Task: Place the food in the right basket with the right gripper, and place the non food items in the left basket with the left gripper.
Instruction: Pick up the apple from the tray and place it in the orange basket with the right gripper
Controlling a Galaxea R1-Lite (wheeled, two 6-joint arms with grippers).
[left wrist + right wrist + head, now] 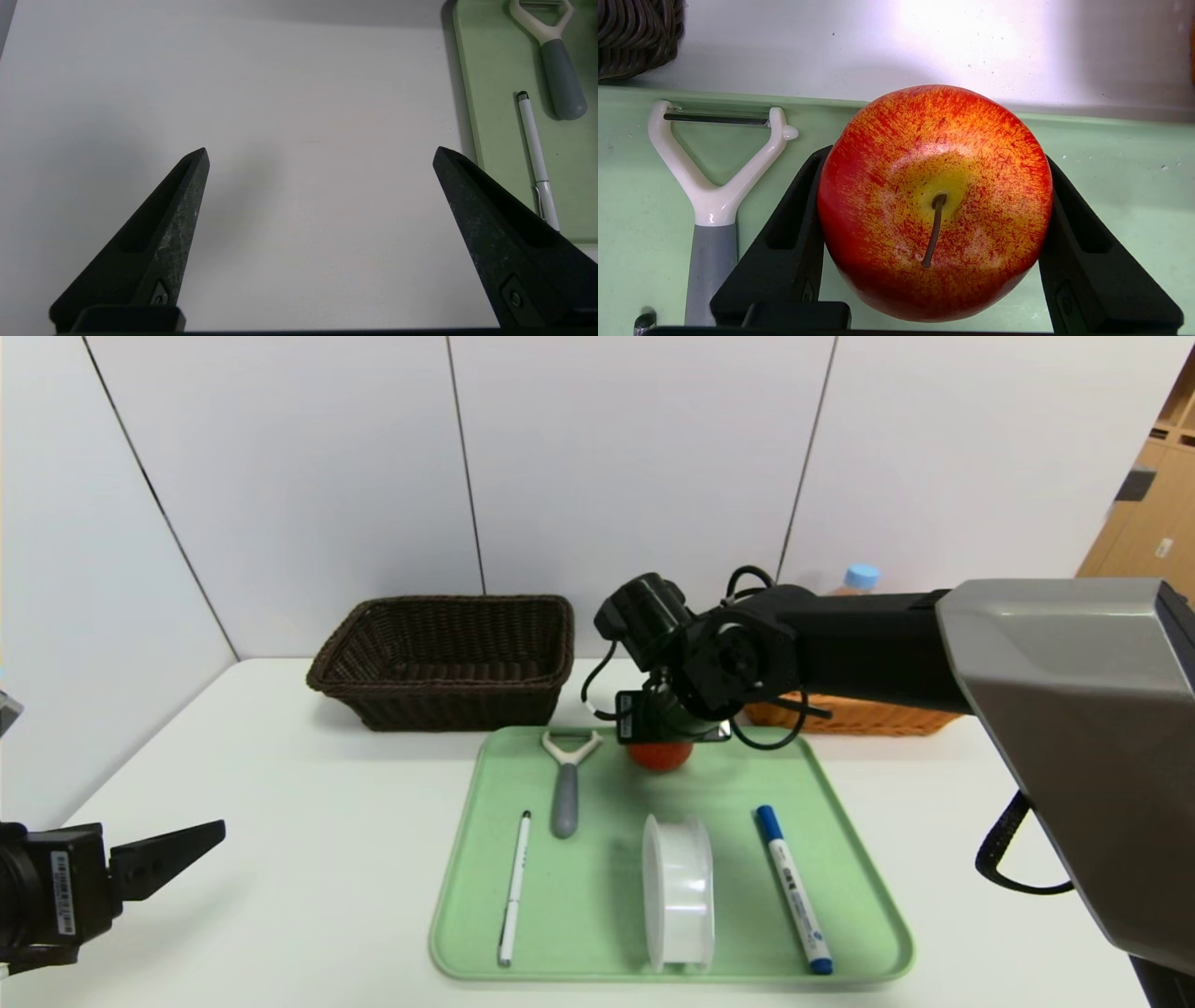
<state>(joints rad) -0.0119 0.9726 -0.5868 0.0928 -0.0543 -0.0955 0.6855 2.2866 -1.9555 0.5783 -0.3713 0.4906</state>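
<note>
My right gripper (661, 739) reaches down at the far edge of the green tray (467, 933), shut on the red apple (660, 755) with a yellowish top. In the right wrist view its fingers (794, 233) press both sides of the apple (934, 200). The bottle's light-blue cap (861, 576) shows behind my right arm, over the orange-tan basket (850, 717). The peeler (565, 784), pen (514, 887), tape roll (679, 891) and marker (792, 887) lie on the tray. My left gripper (201, 840) is open and empty over bare table, left of the tray.
The dark brown basket (448, 663) stands empty behind the tray's left end. The peeler (714, 186) lies close beside the apple. The left wrist view shows my left gripper (321, 150) over white table, with the pen (535, 154) and peeler (556, 70) on the tray.
</note>
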